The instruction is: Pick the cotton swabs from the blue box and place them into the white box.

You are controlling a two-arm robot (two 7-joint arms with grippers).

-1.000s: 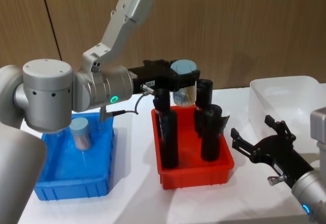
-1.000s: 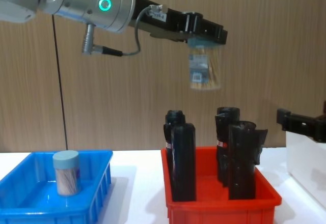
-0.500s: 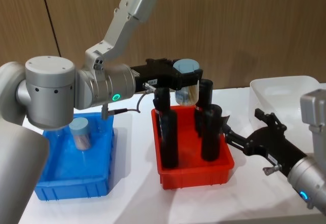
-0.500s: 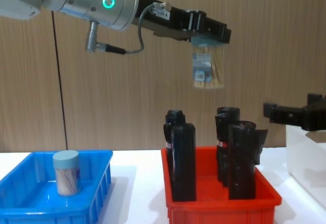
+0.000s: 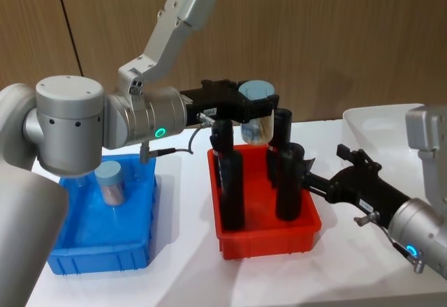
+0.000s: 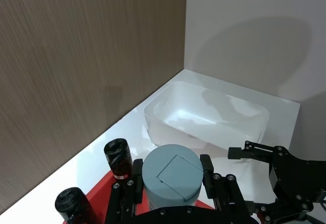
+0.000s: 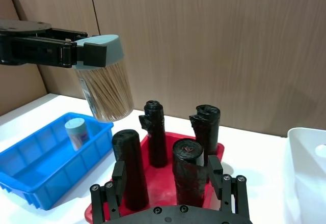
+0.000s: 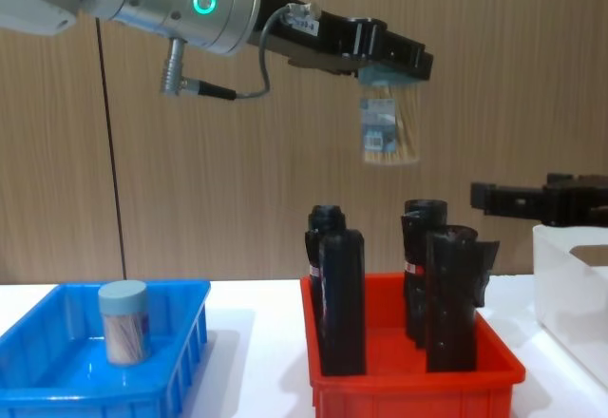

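Closer now, our open right hand [image 5: 328, 171] is nearing the red bin [image 5: 269, 242].
Our left hand [image 5: 253, 96] is gripping the cotton swabs [image 5: 255, 130] aloft.

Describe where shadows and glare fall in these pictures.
Left wrist view: soft grey shadows lie on the pale wall behind the white box. Head view: glare shines on the floor of the blue box, and a faint shadow falls on the table beside the red bin. Chest view: even light on the cotton swabs held high by the left gripper; the right gripper is a dark shape against the wood panel.
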